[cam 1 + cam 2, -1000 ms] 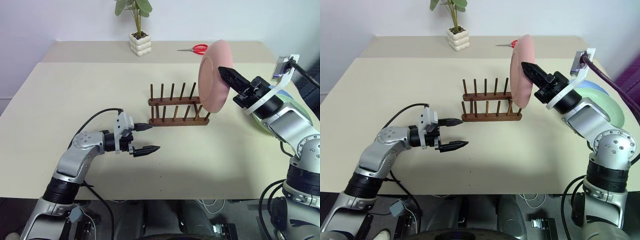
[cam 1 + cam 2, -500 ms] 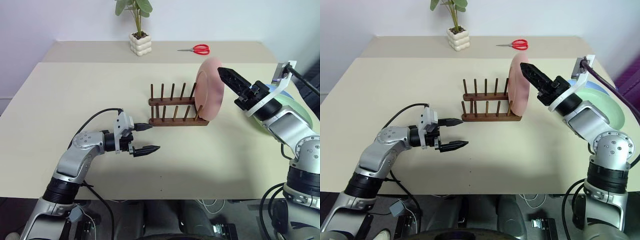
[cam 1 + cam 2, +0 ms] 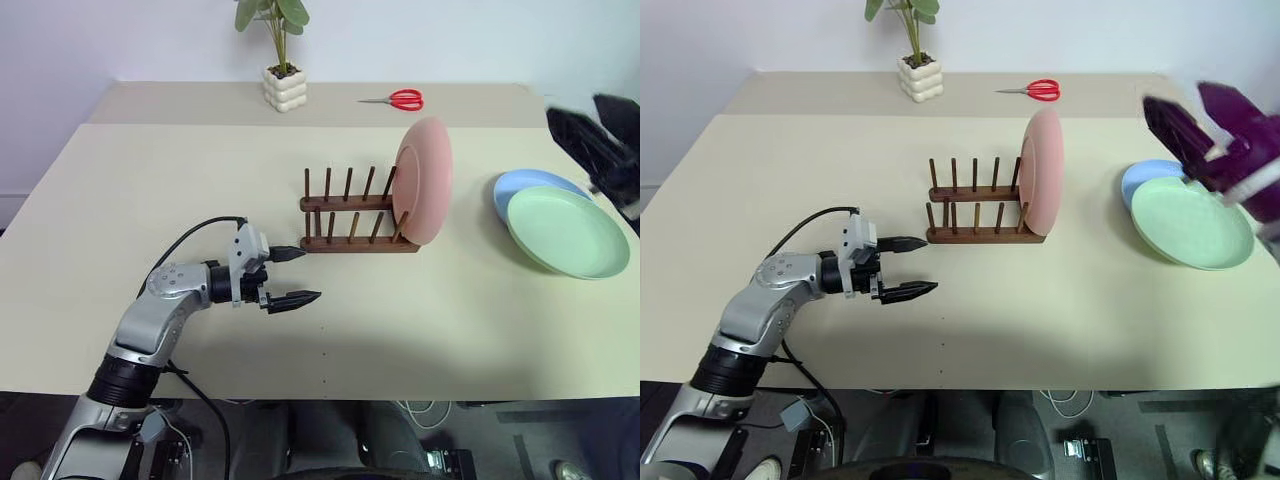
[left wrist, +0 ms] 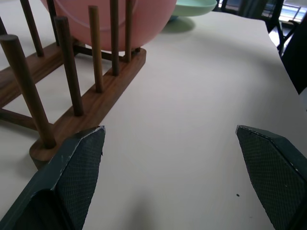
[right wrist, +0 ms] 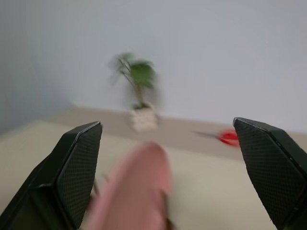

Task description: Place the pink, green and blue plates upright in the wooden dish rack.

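The pink plate (image 3: pixel 425 180) stands upright in the right-end slot of the wooden dish rack (image 3: pixel 350 215), leaning on the pegs. To the right, the green plate (image 3: pixel 565 232) lies flat on the table and partly covers the blue plate (image 3: pixel 525 185). My right gripper (image 3: pixel 1176 95) hovers open and empty above those two plates, clear of the pink one. In the right wrist view its fingers (image 5: pixel 76 158) stand wide apart over the pink plate (image 5: pixel 139 191). My left gripper (image 3: pixel 305 275) is open and empty near the rack's left end (image 4: pixel 96 91).
A potted plant (image 3: pixel 280 70) and red scissors (image 3: pixel 400 98) sit at the back of the table. Bare tabletop spreads in front of the rack and to its left. A black cable runs along my left arm.
My right gripper opened and let go of the pink plate, which settled upright in the rack. The gripper then drew away to the right and upward. My left gripper stayed still.
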{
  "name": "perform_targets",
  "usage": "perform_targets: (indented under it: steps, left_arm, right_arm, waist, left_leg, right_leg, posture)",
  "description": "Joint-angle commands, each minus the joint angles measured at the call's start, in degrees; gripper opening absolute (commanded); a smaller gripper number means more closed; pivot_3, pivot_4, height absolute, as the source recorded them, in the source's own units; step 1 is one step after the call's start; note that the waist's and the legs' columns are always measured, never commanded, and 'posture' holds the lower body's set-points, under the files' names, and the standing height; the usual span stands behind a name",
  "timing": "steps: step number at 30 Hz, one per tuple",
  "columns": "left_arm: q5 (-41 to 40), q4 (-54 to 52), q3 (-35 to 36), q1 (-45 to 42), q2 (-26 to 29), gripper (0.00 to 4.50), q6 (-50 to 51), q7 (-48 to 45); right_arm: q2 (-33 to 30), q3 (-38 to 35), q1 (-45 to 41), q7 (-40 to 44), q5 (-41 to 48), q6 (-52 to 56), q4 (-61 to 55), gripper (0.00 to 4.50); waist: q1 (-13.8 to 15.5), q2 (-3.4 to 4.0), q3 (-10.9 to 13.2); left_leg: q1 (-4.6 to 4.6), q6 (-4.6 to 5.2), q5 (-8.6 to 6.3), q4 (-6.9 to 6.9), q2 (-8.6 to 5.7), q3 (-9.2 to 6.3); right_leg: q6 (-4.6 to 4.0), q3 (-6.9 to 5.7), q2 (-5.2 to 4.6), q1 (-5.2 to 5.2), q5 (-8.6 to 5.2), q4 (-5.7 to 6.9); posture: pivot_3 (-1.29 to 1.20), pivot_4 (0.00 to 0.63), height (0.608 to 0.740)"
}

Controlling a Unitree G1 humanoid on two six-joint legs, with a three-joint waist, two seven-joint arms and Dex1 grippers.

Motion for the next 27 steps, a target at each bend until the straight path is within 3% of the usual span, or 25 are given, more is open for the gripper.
perform_targets:
  steps: [1, 4, 8, 13, 21, 24, 27]
  left_arm:
    - [0.24, -0.55, 0.37, -0.86, -0.03, 4.5, -0.81, -0.29]
    - [0.31, 0.23, -0.27, -1.62, -0.04, 4.5, -1.12, -1.4]
    - [0.12, 0.99, -1.28, -2.95, -0.55, 4.5, -1.71, -3.39]
    - [0.65, 1.74, -2.1, -4.07, -1.29, 4.5, -2.22, -4.22]
    - [0.66, 0.9, -1.76, -3.44, -1.55, 4.5, -2.17, -4.05]
    - [0.45, 0.01, -1.52, -2.87, -1.43, 4.5, -2.1, -4.0]
    - [0.24, -0.78, -1.26, -2.24, -1.15, 4.5, -2.09, -4.09]
  right_arm:
    - [-3.32, -4.43, 9.29, 7.38, -9.93, -2.46, -0.23, 4.46]
    - [-5.36, -1.86, 19.92, 12.5, -21.45, -6.58, 1.0, 4.46]
    - [-7.46, 6.1, 23.2, 13.8, -33.38, -11.36, 5.03, 4.46]
    - [-9.16, 16.65, 19.43, 14.05, -45.64, -18.71, 13.84, 4.46]
    - [-7.86, 25.97, 10.31, 16.48, -54.07, -26.52, 24.56, 4.46]
    - [-7.78, 27.59, 8.15, 16.76, -56.25, -28.38, 27.08, 3.6]
    - [-7.46, 27.88, 7.56, 16.98, -57.1, -28.84, 27.66, 2.13]
  waist:
    - [-0.04, 0.02, -0.01]
    - [-0.08, 0.02, -0.02]
    - [-0.58, 0.06, -0.03]
    - [-0.3, 0.08, -0.04]
    - [-0.27, 0.09, -0.03]
    - [-0.26, 0.09, -0.03]
    - [-0.2, 0.09, -0.03]
  left_leg:
    - [0.02, 0.0, 0.0, 0.0, 0.0, 0.01]
    - [0.06, 0.0, 0.0, 0.0, 0.0, 0.01]
    - [0.14, 0.02, 0.01, 0.05, 0.0, 0.17]
    - [0.22, 0.1, 0.07, 0.07, -0.03, 0.19]
    - [0.19, 0.1, 0.07, 0.06, -0.05, 0.17]
    - [0.19, 0.1, 0.08, 0.06, -0.05, 0.16]
    - [0.19, 0.1, 0.07, 0.06, -0.05, 0.15]
  right_leg:
    - [0.0, 0.01, 0.0, 0.02, 0.0, 0.0]
    - [0.0, 0.0, 0.04, 0.05, 0.0, 0.01]
    - [-0.01, 0.15, 0.06, 0.07, 0.0, 0.02]
    - [-0.03, 0.16, 0.07, 0.14, -0.02, 0.01]
    - [-0.01, 0.16, 0.05, 0.13, 0.0, 0.02]
    - [-0.01, 0.15, 0.05, 0.13, 0.0, 0.03]
    - [-0.01, 0.15, 0.04, 0.13, 0.0, 0.03]
  posture:
    - [0.0, 0.15, 0.74]
    - [0.0, 0.15, 0.74]
    - [0.0, 0.15, 0.74]
    - [0.0, 0.15, 0.74]
    - [0.0, 0.15, 0.74]
    - [0.0, 0.15, 0.74]
    - [0.0, 0.15, 0.74]
